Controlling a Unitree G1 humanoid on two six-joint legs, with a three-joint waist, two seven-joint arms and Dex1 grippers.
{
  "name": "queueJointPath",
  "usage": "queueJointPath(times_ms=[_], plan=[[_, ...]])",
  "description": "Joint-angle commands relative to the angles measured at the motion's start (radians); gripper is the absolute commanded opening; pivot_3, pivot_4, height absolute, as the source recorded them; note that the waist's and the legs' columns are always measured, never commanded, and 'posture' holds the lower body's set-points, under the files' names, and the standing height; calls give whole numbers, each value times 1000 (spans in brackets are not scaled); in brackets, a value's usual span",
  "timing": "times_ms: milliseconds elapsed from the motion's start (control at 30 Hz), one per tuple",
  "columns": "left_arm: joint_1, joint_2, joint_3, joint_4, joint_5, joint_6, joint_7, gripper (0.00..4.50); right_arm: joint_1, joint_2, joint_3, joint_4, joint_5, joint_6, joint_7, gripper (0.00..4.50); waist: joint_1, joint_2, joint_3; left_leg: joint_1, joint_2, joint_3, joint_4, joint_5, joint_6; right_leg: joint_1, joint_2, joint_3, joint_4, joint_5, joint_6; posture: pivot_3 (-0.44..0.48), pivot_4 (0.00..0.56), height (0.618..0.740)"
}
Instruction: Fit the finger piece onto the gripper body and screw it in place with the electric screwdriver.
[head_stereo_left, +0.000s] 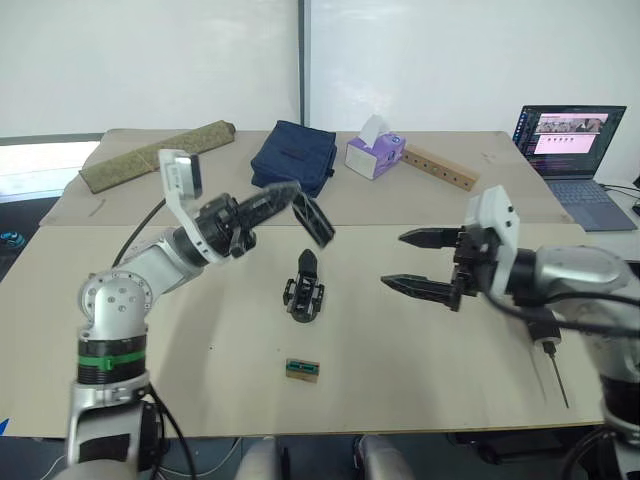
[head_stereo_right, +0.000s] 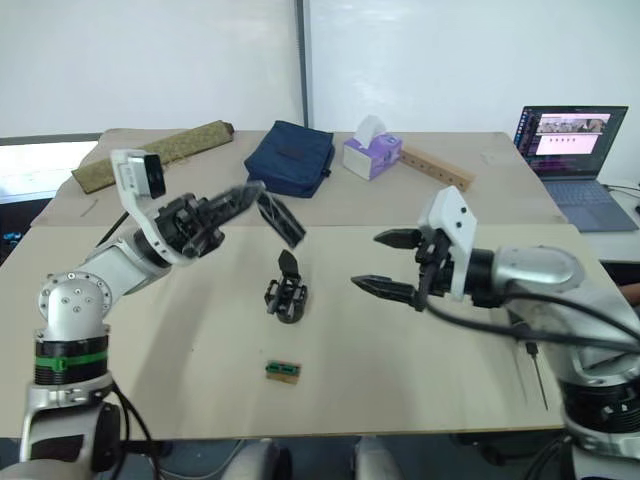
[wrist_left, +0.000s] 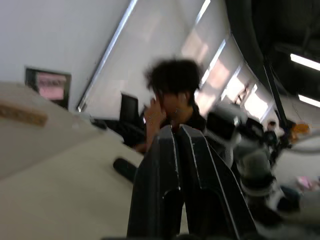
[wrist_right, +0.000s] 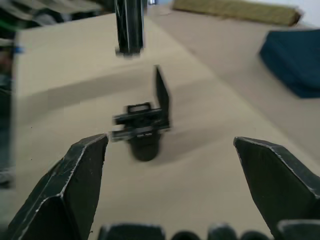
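The gripper body (head_stereo_left: 303, 290) stands on the tan table (head_stereo_left: 200, 330) at its middle, one pointed finger sticking up; it also shows between my right fingers in the right wrist view (wrist_right: 142, 132). My left gripper (head_stereo_left: 292, 197) is raised above and behind it, shut on the finger piece (head_stereo_left: 313, 218), a flat black wedge slanting down from the fingertips. My right gripper (head_stereo_left: 392, 260) hovers open to the right of the gripper body, pointing at it, with nothing held. The electric screwdriver lies under my right arm; only its thin metal bit (head_stereo_left: 555, 375) and a bit of black body show.
A small green-and-tan block (head_stereo_left: 302, 368) lies in front of the gripper body. Along the back sit a rolled green mat (head_stereo_left: 155, 155), a blue bag (head_stereo_left: 293, 155), a tissue box (head_stereo_left: 375, 152), a wooden strip (head_stereo_left: 440, 167) and a laptop (head_stereo_left: 570, 140). A person (wrist_left: 172, 95) sits beyond the table.
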Motion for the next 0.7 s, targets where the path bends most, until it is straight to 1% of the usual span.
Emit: queueJointPath(times_ms=[33,133,300,500,600,700], plan=[[-51,36,-89,5,72,16,-172,0,-71,-29,-12,14,194,192,9,4487,2,0,0,0,0,0,0,0,0,0,0,0,0,0,-1,0,150,740],[-83,30,-153,22,132,14,-248,0,-136,29,38,24,256,280,-73,4487,2,0,0,0,1,2,0,0,0,0,1,-1,0,-1,-1,0,150,740],[-111,-9,-179,36,151,53,-270,0,-198,167,57,47,378,385,-244,4487,4,0,0,-3,1,1,0,0,0,-3,1,-1,1,0,-1,0,150,740],[-105,-36,-174,36,181,51,-278,0,-207,233,80,29,448,403,-343,4487,6,0,0,-5,0,-1,1,0,0,-3,0,-1,1,0,0,0,150,740],[-99,-44,-179,30,201,46,-283,0,-202,229,95,24,454,409,-363,4487,6,0,0,-5,0,-2,2,0,0,-3,-1,-1,1,0,0,0,150,740],[-97,-50,-178,28,211,49,-288,0,-199,231,98,27,458,405,-379,3667,5,0,0,-4,0,-2,2,0,0,-3,0,-1,1,0,0,0,150,740]])
